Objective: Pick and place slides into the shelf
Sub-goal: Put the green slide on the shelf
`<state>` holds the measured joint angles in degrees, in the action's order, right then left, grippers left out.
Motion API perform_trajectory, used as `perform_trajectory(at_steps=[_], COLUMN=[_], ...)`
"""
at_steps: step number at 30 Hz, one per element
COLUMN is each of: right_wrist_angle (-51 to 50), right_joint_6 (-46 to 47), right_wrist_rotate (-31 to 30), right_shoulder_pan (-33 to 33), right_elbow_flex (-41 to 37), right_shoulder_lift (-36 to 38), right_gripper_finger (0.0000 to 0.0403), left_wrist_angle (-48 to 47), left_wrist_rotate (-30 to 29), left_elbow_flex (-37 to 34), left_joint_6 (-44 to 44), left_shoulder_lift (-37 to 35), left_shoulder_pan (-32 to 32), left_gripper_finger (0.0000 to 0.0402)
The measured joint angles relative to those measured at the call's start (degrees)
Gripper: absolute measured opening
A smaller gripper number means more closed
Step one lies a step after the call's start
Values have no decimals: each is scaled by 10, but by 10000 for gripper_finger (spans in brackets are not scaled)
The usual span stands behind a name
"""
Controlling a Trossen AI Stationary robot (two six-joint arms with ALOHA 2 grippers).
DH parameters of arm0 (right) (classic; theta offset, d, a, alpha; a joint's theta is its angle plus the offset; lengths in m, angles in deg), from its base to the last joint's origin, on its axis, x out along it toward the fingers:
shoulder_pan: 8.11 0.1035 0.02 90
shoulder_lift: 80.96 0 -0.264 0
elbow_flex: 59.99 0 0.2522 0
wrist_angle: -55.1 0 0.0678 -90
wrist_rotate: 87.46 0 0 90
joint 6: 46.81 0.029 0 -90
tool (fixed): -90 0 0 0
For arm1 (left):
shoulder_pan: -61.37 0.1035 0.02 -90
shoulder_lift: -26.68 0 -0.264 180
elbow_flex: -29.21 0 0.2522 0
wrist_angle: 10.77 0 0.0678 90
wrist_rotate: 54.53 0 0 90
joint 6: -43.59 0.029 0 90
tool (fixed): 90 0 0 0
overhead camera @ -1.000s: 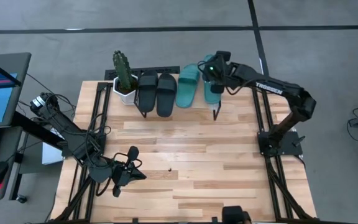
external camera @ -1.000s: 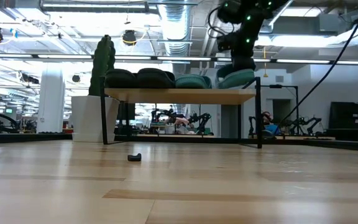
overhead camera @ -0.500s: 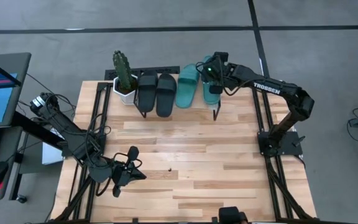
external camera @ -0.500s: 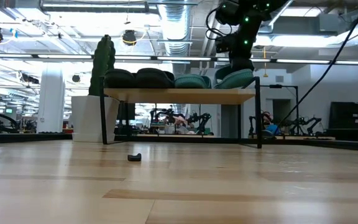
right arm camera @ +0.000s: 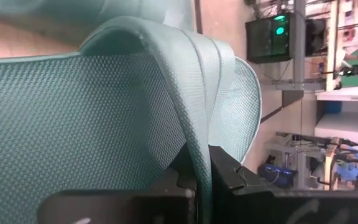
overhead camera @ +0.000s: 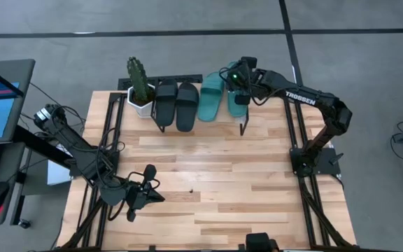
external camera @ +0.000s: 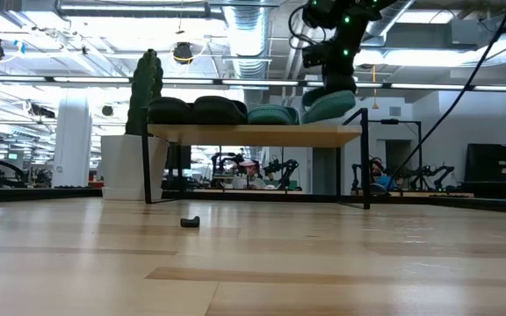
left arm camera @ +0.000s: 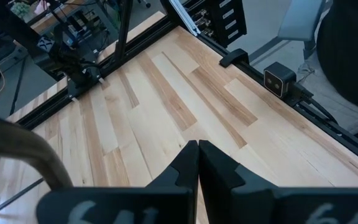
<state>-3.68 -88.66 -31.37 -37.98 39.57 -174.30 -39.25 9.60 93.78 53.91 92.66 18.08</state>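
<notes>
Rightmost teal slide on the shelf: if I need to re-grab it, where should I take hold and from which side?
Take the wide strap, coming from above. The right gripper is already shut on the teal slide that way: the strap arches clear of the footbed, giving the fingers a thin raised edge to pinch. The shelf underneath and the neighbouring teal slide likely hinder a side approach.

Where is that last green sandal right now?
In the high view, the second teal slide sits at the shelf's right end, beside its twin, with the right gripper shut on its strap.
</notes>
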Motion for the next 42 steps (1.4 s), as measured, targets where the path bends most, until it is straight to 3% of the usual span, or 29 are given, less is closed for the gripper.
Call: perform_trajectory(at_steps=[15, 32, 42], right_wrist_angle=[-44, -81, -113], right_joint_6=[29, 39, 41], right_wrist_rotate=[-2, -6, 32], right_shoulder_pan=[14, 25, 27], right_elbow_flex=[24, 99, 112], right_shoulder_lift=[-9, -111, -108], right_gripper_finger=[0, 1, 53], left_wrist_angle=[0, -4, -4], left_wrist_rotate=[0, -2, -2], left_elbow_flex=[0, 0, 0], left_joint_6=[-2, -1, -4], left_shoulder_lift=[0, 0, 0], left_shoulder_pan=[0, 0, 0], left_gripper_finger=[2, 2, 2])
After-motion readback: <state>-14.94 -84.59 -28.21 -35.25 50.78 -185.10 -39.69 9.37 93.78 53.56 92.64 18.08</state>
